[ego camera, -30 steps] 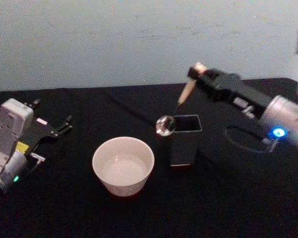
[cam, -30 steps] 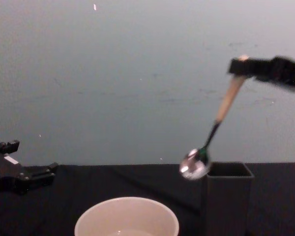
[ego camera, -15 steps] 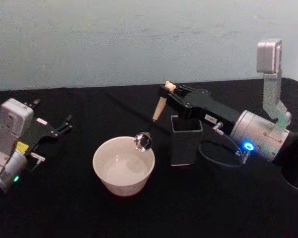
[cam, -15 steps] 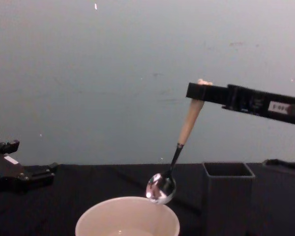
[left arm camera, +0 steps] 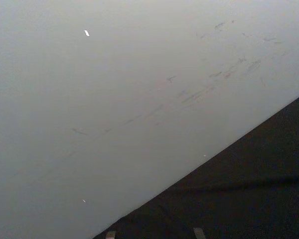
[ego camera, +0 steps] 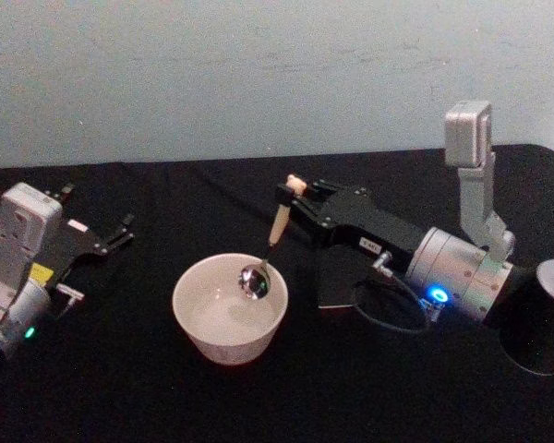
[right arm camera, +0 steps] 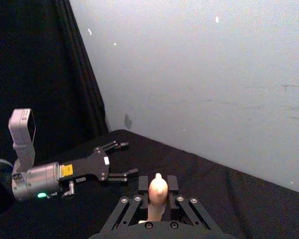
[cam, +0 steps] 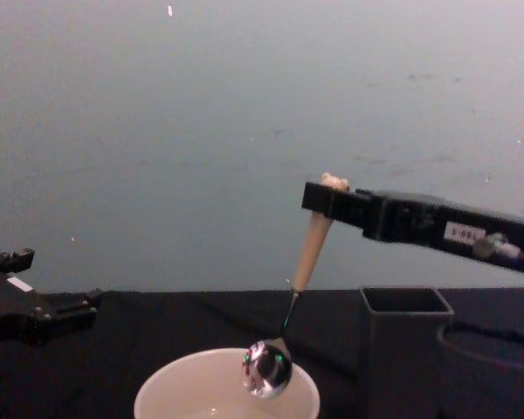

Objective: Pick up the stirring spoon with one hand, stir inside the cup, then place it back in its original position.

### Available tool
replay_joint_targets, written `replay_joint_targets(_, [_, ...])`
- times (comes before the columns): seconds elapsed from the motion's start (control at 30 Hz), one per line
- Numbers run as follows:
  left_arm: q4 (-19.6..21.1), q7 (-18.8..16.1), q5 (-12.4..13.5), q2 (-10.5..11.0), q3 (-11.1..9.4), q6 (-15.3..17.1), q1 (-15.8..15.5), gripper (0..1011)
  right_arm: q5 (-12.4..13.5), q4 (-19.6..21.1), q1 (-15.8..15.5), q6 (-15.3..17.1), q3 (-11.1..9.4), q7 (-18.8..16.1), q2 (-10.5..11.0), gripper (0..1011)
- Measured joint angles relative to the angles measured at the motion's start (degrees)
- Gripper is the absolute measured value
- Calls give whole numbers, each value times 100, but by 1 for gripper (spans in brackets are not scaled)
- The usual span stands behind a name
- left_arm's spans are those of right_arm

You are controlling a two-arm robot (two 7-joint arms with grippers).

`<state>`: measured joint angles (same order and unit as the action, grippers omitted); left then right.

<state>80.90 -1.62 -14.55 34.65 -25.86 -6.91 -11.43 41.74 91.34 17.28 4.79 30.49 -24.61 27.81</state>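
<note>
The cream-white cup [ego camera: 229, 309] [cam: 188, 397] stands in the middle of the black table. My right gripper [ego camera: 290, 196] [cam: 326, 195] [right arm camera: 158, 195] is shut on the top of the stirring spoon's beige handle [cam: 311, 247] [ego camera: 278, 226]. The spoon hangs tilted, and its shiny bowl [ego camera: 254, 281] [cam: 266, 369] sits just inside the cup's rim on the right side. The bear head [right arm camera: 158, 186] pokes up between the fingers. My left gripper [ego camera: 120, 231] [cam: 79, 307] [right arm camera: 123, 160] rests open at the far left of the table.
A dark grey square holder [cam: 405, 349] [ego camera: 337, 281] stands right of the cup, under my right arm. A dark cylinder [ego camera: 543, 318] sits at the right edge. A pale wall rises behind the table.
My right gripper has carried the spoon leftward from above the holder and lowered it. The spoon's bowl has gone from beside the holder's rim to inside the cup.
</note>
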Motion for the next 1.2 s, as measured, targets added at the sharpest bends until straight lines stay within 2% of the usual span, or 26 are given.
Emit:
replay_joint_targets(0.47, [0, 0, 0, 0, 0, 0, 0, 1001, -564, -351, 43, -243, 111, -114, -269, 216])
replay_joint_targets(0.9, [0, 0, 0, 0, 0, 0, 0, 1001, -787, -410, -4, -227, 58, -168, -408, 216])
replay_joint_targets(1.2, [0, 0, 0, 0, 0, 0, 0, 1001, -789, -408, -5, -219, 56, -167, -405, 216])
